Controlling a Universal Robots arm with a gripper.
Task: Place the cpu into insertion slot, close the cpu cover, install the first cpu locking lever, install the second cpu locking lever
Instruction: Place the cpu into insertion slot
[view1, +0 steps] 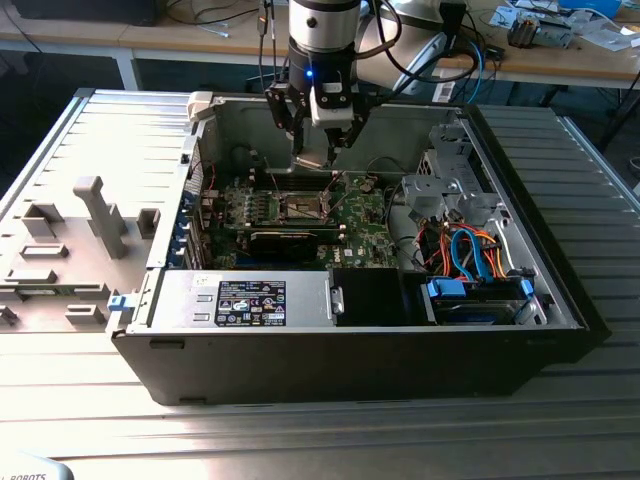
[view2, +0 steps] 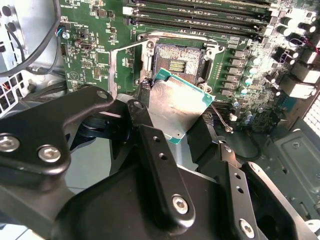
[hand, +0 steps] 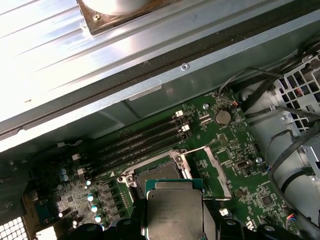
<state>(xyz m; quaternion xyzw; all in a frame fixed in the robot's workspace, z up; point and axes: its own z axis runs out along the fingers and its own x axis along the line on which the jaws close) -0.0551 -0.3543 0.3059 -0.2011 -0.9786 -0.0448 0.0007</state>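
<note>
Arm: the arm comes down from the upper middle of the frame in the exterior view, with its wrist pointing straight down into the open computer case.
Jaws: clamped on two opposite edges of the chip, seen close in the second wrist view.
Chip: held over the green board with its metal top up, just above the socket and not touching it.
Socket: open, with a bare dark centre, near the middle of the board.
Cover: the cover is swung open and lies beside the socket.
Memory slots: long black slots run along one side of the socket.
Case: black and lying on its side; blue and orange cables are at the frame's right and a labelled power supply at lower centre.
Desk: a ribbed metal desk carries the case, with a grey panel of raised blocks at the left.
Room: a wooden desk with clutter runs along the top edge.
</note>
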